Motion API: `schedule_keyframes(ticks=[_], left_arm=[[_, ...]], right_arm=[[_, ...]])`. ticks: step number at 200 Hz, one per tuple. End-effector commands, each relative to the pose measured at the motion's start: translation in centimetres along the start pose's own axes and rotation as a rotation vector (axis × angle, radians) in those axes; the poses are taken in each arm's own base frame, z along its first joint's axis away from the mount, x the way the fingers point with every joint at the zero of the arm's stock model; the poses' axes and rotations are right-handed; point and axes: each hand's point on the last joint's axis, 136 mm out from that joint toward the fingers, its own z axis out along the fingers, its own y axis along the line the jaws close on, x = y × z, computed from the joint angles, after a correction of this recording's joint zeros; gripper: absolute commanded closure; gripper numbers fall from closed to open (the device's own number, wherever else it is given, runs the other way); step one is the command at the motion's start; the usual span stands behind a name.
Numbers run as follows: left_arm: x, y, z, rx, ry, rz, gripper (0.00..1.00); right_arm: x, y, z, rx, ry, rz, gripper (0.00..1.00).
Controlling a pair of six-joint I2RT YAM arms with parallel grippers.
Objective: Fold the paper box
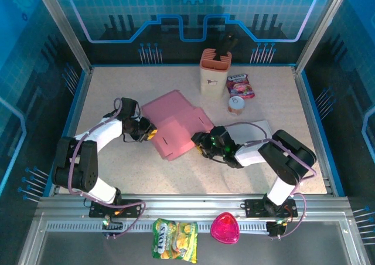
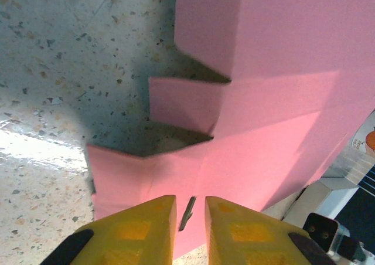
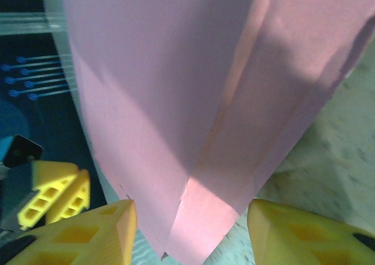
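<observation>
the paper box (image 1: pixel 176 121) lies near the middle of the table (image 1: pixel 176 177) as a pink sheet, cut and creased but not yet raised into walls. the left end effector (image 1: pixel 147 131) meets its left edge and the right end effector (image 1: pixel 199 142) meets its near right corner.

left wrist view: the yellow fingers (image 2: pixel 143 227) are almost pressed together, held over a notched side flap of the paper box (image 2: pixel 281 101). that flap lifts slightly off the table, with shadow beneath it.

right wrist view: the fingers (image 3: pixel 99 230) are spread, and a creased corner of the paper box (image 3: pixel 176 71) stands in the gap between them. neither finger can be seen touching it.

judged step: taking hold so that a panel can be turned up along its crease.

to do it well:
- bring the right fingers together on flat card beside the crease, not across it, so the fold stays free to hinge.
- close the left fingers on the card first, as an anchor. pulling outward there would likely strain the card at the notches.
- once both holds are firm, rotate the panel about the scored line rather than lifting the whole sheet.
- keep the motion small. a small can (image 1: pixel 236 105) and a snack packet (image 1: pixel 240 85) sit near the far right edge.
</observation>
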Motion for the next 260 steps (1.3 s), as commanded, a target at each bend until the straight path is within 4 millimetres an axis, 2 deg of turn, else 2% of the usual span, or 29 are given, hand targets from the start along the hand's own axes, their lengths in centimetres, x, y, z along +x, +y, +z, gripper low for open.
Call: schedule_keyframes(ticks=[1, 39, 61, 86, 105, 123, 154, 177, 228, 260], left_arm=[[0.9, 0.8, 0.5, -0.017, 0.043, -0.017, 0.8], [0.9, 1.2, 0.9, -0.031, 0.05, -0.02, 0.8], [0.6, 0.4, 0.1, -0.024, 0.026, 0.001, 0.79], [-0.9, -0.2, -1.9, -0.059, -0.039, 0.055, 0.69], [-2.0, -0.6, -2.5, -0.062, -0.041, 0.107, 0.65], [-2.5, -1.2, -2.1, -0.072, 0.017, 0.217, 0.66], [-3.0, -1.1, -1.4, -0.133, 0.105, 0.46, 0.67], [-3.0, -1.8, -0.9, -0.081, 0.113, 0.583, 0.64], [-2.1, -1.6, 0.1, -0.037, 0.184, 0.659, 0.62], [-1.7, 0.1, 0.8, -0.081, 0.205, 0.674, 0.61]], right_arm=[[-1.9, 2.3, 0.1, -0.103, -0.076, -0.021, 0.48], [-2.1, 2.0, 0.1, -0.113, -0.091, -0.016, 0.61], [-2.2, 1.6, 0.3, -0.105, -0.089, -0.009, 0.67], [-2.0, 1.2, -0.3, -0.057, -0.083, 0.004, 0.64], [-1.7, 1.3, -0.7, -0.005, -0.063, -0.01, 0.62], [-1.3, 1.5, -0.7, 0.028, -0.03, -0.011, 0.61], [-1.2, 2.4, -1.0, 0.042, 0.007, -0.055, 0.61], [-1.4, 3.2, -1.5, 0.057, 0.032, -0.103, 0.61], [-2.1, 3.1, -1.9, 0.075, 0.078, -0.103, 0.6], [-2.3, 3.6, -2.1, 0.06, 0.084, -0.111, 0.6]])
